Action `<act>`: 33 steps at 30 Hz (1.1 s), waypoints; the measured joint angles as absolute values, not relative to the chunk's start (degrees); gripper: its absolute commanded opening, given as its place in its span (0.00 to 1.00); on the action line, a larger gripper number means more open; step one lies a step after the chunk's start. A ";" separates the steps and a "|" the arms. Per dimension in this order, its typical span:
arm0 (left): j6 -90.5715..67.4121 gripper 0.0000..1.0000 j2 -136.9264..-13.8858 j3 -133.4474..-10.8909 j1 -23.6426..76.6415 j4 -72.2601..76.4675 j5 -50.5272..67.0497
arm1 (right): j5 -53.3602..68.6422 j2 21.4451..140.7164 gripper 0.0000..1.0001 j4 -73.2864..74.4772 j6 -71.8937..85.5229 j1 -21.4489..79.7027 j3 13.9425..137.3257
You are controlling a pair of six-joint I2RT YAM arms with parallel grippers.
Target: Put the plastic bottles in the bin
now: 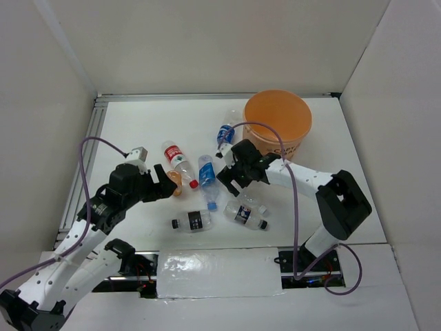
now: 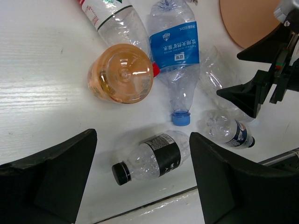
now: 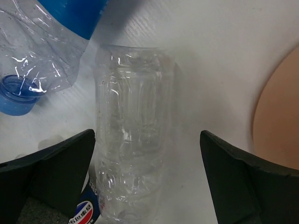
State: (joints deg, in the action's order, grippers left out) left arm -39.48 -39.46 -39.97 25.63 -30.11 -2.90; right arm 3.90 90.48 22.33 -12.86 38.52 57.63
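Observation:
The orange bin (image 1: 277,123) stands at the back right. Several plastic bottles lie on the white table in front of it: a red-and-white one (image 1: 178,160), a blue-label one (image 1: 207,174), a short amber one (image 2: 122,73), a black-label one (image 2: 152,158) and a dark-blue-label one (image 2: 229,130). Another blue-label bottle (image 1: 224,134) lies beside the bin. My left gripper (image 2: 142,177) is open above the table, and the black-label bottle shows between its fingers. My right gripper (image 3: 147,177) is open around a clear unlabelled bottle (image 3: 133,140), which lies close to its left finger.
White walls enclose the table on three sides. A metal rail (image 1: 93,138) runs along the left edge. The bin's side (image 3: 280,116) is just right of my right gripper. The blue-label bottle's cap (image 3: 16,95) lies at its front end.

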 measured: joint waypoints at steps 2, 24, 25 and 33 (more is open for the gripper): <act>-39.46 0.93 -39.97 -39.97 25.71 -30.11 -3.14 | 3.68 91.53 1.00 22.20 -12.43 39.13 57.63; -35.57 0.99 -51.92 -42.92 26.20 -25.28 -6.31 | 18.61 90.52 0.25 30.04 -22.41 38.48 63.46; -35.03 0.99 -52.29 -43.42 26.20 -25.21 -6.68 | 20.36 88.75 0.25 31.44 -23.53 38.13 66.39; -34.41 0.99 -54.06 -44.47 26.20 -25.12 -8.58 | 30.13 82.19 0.21 31.83 -24.36 35.90 87.66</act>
State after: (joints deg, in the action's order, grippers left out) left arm -34.41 -54.06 -44.47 26.20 -25.12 -8.58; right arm 30.13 82.19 31.83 -24.36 35.90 87.66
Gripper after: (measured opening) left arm 0.993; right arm 0.670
